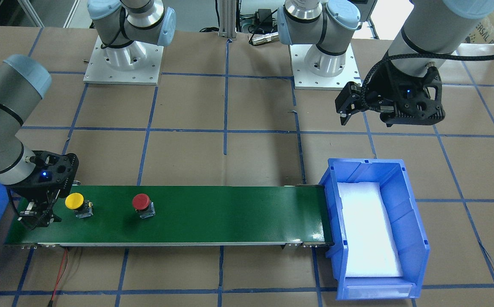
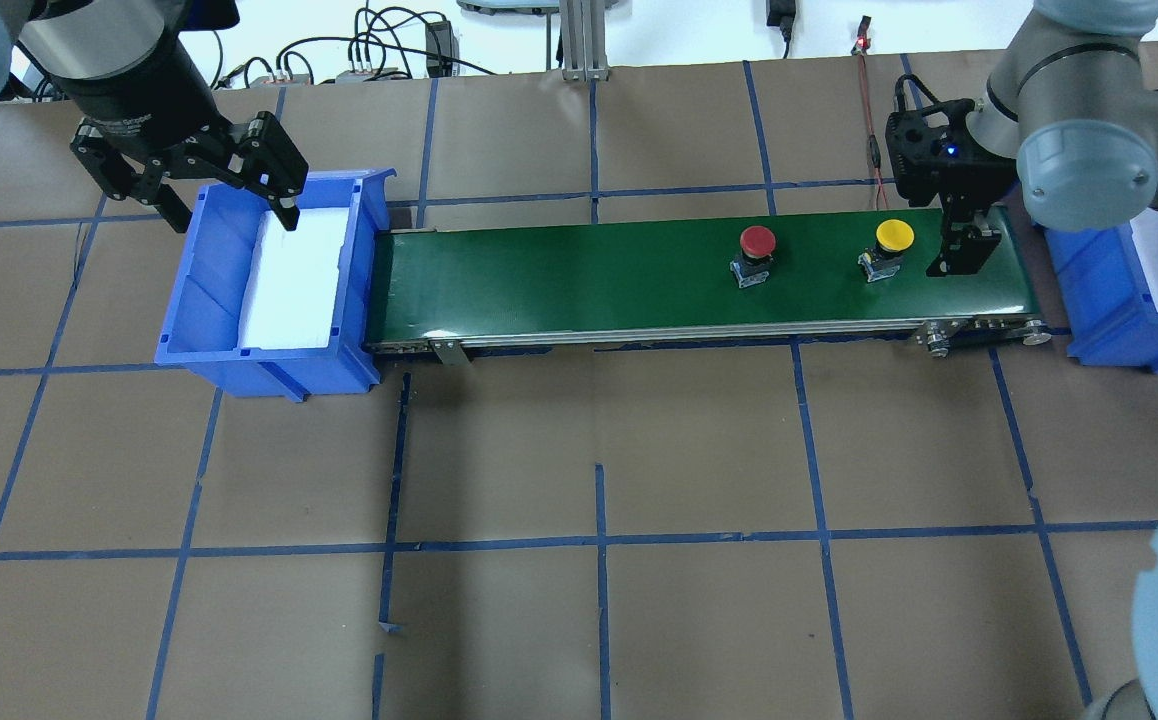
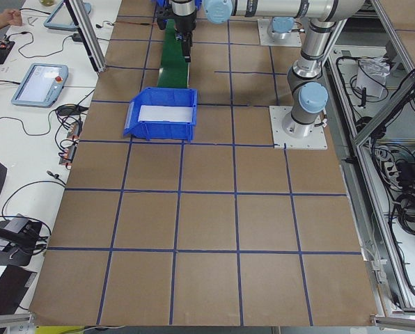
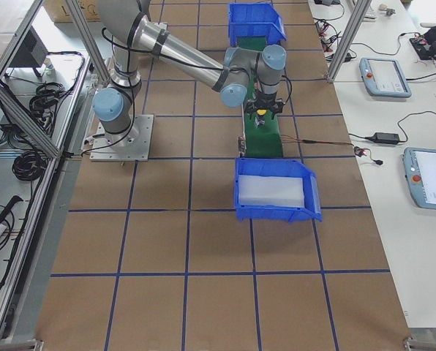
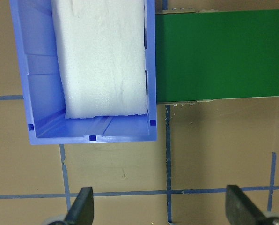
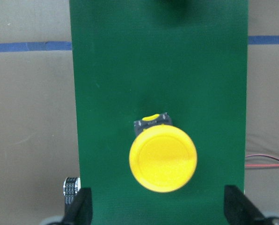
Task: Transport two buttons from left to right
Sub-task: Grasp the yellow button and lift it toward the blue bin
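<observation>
On the belt (image 2: 589, 280): red button (image 2: 757, 240), yellow button (image 2: 894, 235).
Spread and empty, right gripper (image 2: 964, 250) sits beside yellow; left gripper (image 2: 234, 222) hovers spread above bin (image 2: 259, 365), probably the supplying end.

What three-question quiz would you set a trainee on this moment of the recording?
1. True or false: the right gripper is shut on the yellow button.
2. Which is nearer the blue bin on the robot's left? A. the yellow button B. the red button C. both equally near
3. Fill in: both buttons stand upright on the green ____.

Key:
1. False. The gripper is open and the yellow button stands free in front of it.
2. B.
3. belt.
</observation>
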`<control>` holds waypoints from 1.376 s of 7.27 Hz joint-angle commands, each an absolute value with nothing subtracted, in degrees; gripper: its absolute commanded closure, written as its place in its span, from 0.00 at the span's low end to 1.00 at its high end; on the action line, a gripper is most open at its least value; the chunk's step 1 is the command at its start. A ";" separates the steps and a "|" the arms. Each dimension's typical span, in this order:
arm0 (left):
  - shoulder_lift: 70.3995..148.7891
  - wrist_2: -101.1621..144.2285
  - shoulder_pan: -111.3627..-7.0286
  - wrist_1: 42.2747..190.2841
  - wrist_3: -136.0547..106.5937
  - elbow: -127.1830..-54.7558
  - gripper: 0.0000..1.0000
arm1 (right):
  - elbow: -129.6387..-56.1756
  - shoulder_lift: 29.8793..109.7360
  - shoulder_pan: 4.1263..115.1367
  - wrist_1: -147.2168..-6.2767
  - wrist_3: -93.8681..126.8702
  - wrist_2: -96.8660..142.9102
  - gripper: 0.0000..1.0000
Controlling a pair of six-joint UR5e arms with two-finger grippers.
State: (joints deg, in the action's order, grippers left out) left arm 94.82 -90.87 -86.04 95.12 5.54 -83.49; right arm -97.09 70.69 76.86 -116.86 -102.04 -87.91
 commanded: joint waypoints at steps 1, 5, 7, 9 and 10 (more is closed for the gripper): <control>94.92 -90.79 -86.04 95.10 5.54 -83.41 0.00 | -97.12 70.40 76.99 -116.89 -101.78 -87.37 0.00; 94.92 -90.88 -86.04 95.10 5.54 -83.50 0.00 | -97.12 70.31 76.73 -116.98 -101.87 -87.45 0.40; 94.92 -90.88 -86.04 95.18 5.54 -83.58 0.00 | -97.12 70.31 76.55 -118.21 -102.04 -87.45 0.80; 94.92 -90.88 -86.04 95.10 5.54 -83.58 0.00 | -96.86 70.75 76.47 -118.48 -101.87 -87.45 0.92; 94.92 -90.88 -86.04 95.10 5.54 -83.58 0.00 | -95.81 72.06 76.38 -117.69 -101.87 -87.54 0.91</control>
State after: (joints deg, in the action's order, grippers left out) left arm 94.92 -90.88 -86.05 95.11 5.54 -83.58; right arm -96.68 70.95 76.47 -118.22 -101.90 -87.47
